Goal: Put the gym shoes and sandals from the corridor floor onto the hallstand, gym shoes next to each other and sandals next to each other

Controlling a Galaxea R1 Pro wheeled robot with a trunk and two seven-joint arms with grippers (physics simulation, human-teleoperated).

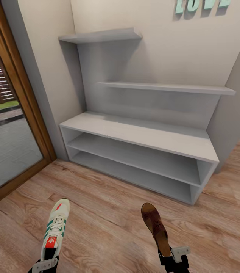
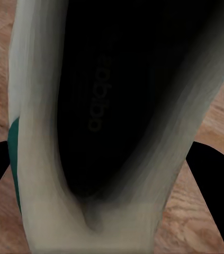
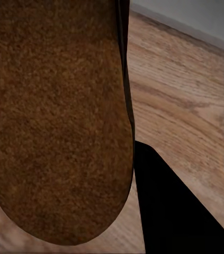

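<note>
The left gripper (image 1: 45, 264) has its jaws clenched on the heel of 1 gym shoe (image 1: 55, 228), held above the corridor floor (image 1: 105, 220) with its toe toward the hallstand (image 1: 142, 132). The right gripper (image 1: 175, 258) has its jaws clenched on the heel of 1 sandal (image 1: 156, 227), likewise pointing at the hallstand. The hallstand's 2 open tiers and top surface face the robot.

The gym shoe's (image 1: 54, 227) heel hides the fingertips of the left gripper (image 1: 44, 264), cut by the bottom edge. The wall letters (image 1: 202, 5) lose their tops. The sandal's (image 1: 156, 226) heel hides the right gripper's fingertips (image 1: 174, 256).
</note>
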